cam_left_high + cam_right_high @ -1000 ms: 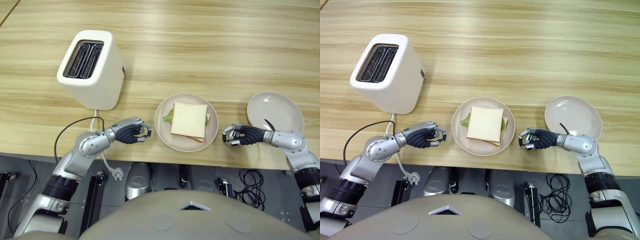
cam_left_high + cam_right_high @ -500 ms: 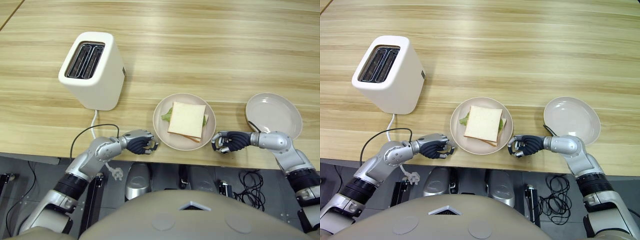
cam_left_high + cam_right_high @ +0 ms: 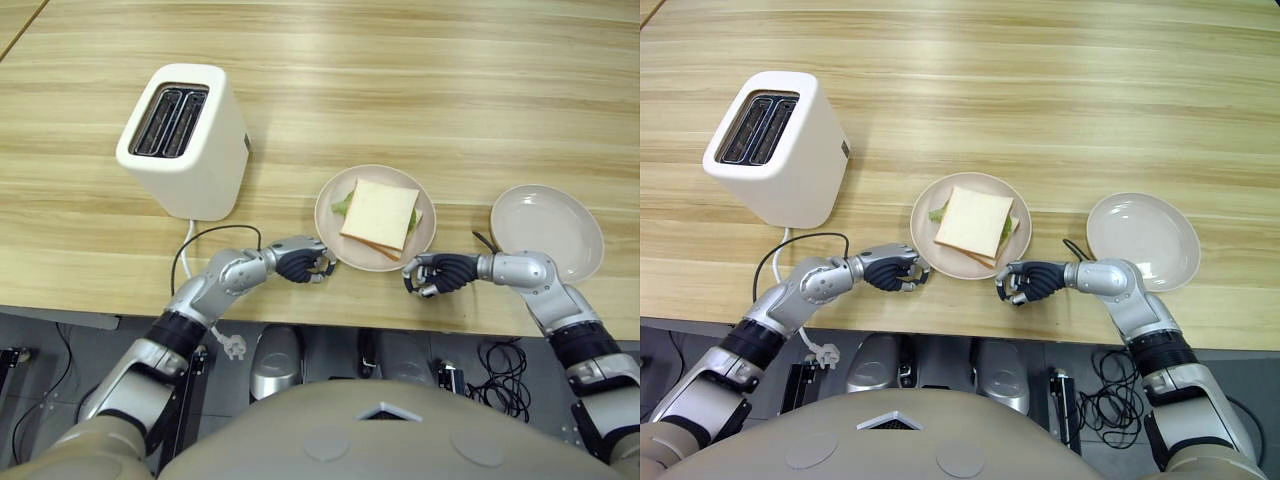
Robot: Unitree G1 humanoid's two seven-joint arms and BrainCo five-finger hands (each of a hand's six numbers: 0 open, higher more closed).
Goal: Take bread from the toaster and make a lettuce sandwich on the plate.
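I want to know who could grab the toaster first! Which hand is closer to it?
Left. The left hand is in front and right of the toaster, at the left rim of the sandwich plate. The right hand is beyond that plate, farther off.

The table [image 3: 420, 90] looks matt pale wood grain, the toaster [image 3: 195, 160] smooth cream plastic (faintly glossy), the plate [image 3: 332, 232] glazed.

bright, even light across the table [image 3: 420, 90] (soft, faint shadows beside the toaster [image 3: 190, 150]).
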